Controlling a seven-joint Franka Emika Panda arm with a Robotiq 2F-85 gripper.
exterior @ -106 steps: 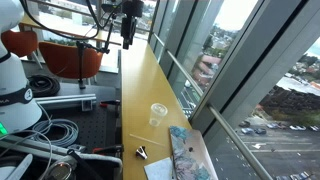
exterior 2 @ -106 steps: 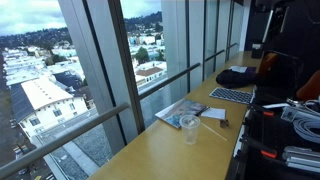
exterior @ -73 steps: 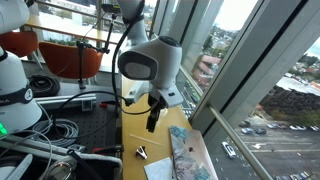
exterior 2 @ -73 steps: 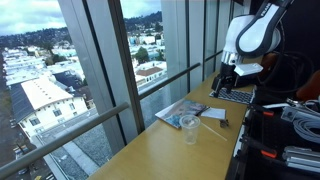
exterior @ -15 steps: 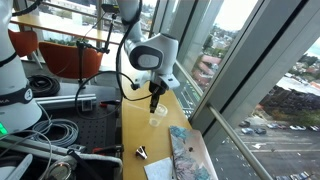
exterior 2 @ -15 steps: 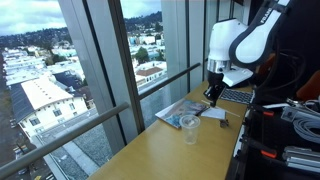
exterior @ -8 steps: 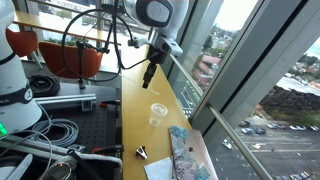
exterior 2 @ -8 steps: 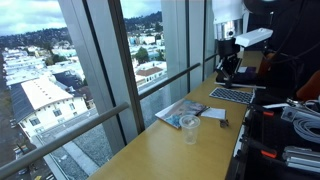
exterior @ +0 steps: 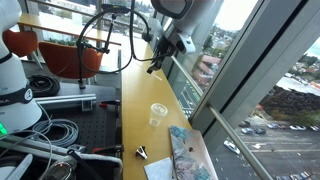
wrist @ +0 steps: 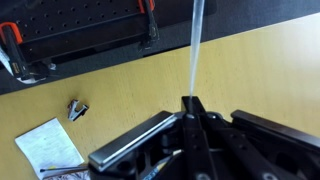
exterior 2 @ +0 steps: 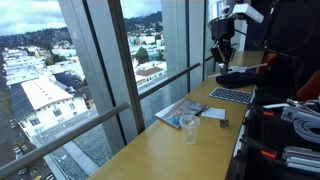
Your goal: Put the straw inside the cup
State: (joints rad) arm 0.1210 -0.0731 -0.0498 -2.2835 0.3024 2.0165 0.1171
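Straw (wrist: 195,50): a thin, straight, pale whitish stick, pinched partway along between the pressed-together fingertips of the black Robotiq gripper (wrist: 191,103). In the wrist view it runs from the fingertips to the top edge of the picture, slightly tilted, with the long wooden table (wrist: 120,85) behind it. In both exterior views the straw shows as a thin pale stick at the fingertips.

Gripper position: in both exterior views the gripper (exterior: 153,66) (exterior 2: 222,58) hangs high above the table (exterior: 140,90) (exterior 2: 170,150), well apart from the cup.

Cup (exterior: 157,113) (exterior 2: 189,124): a small clear plastic tumbler, wider at the rim than at the base. It stands upright on the table, between the table's middle line and the long edge at the window.

Other items:
- Small black-and-silver metal object (exterior: 142,153) (wrist: 76,108), lying on the table near the long edge away from the window.
- White paper sheet (exterior: 158,168) (wrist: 50,148), just beside the metal object.
- Patterned booklet (exterior: 185,150) (exterior 2: 178,112), flat along the window-side edge, near the cup.
- Flat dark keyboard (exterior 2: 232,96), on the table beyond the cup in an exterior view.
- Black perforated board (wrist: 80,30), beyond the table edge away from the window.
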